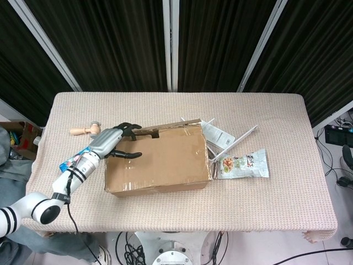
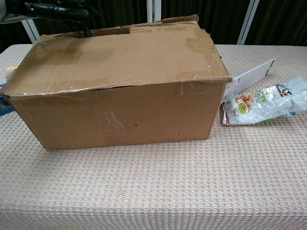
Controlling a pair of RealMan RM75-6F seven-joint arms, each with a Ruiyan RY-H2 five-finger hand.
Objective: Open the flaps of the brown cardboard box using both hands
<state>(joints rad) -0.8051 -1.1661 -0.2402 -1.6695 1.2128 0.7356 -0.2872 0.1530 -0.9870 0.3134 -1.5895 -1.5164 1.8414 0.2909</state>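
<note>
The brown cardboard box (image 1: pixel 160 160) lies in the middle of the table, filling most of the chest view (image 2: pixel 120 81). Its taped top flaps lie nearly flat, with a dark slot open along the far edge. My left hand (image 1: pixel 113 141) is at the box's far left corner. Its fingers hook into the slot (image 1: pixel 132 128) and its thumb lies across the top flap, but it does not yet grip the flap's far edge. The chest view shows that hand (image 2: pixel 53 9) at the upper left, with one dark finger dipping behind the flap. My right hand shows in neither view.
A snack bag (image 1: pixel 242 164) lies right of the box, with a white leaflet (image 1: pixel 218 134) and a white strip (image 2: pixel 252 74) beside it. A wooden peg (image 1: pixel 84 130) and a blue packet (image 1: pixel 69 162) lie left of the box near my left arm.
</note>
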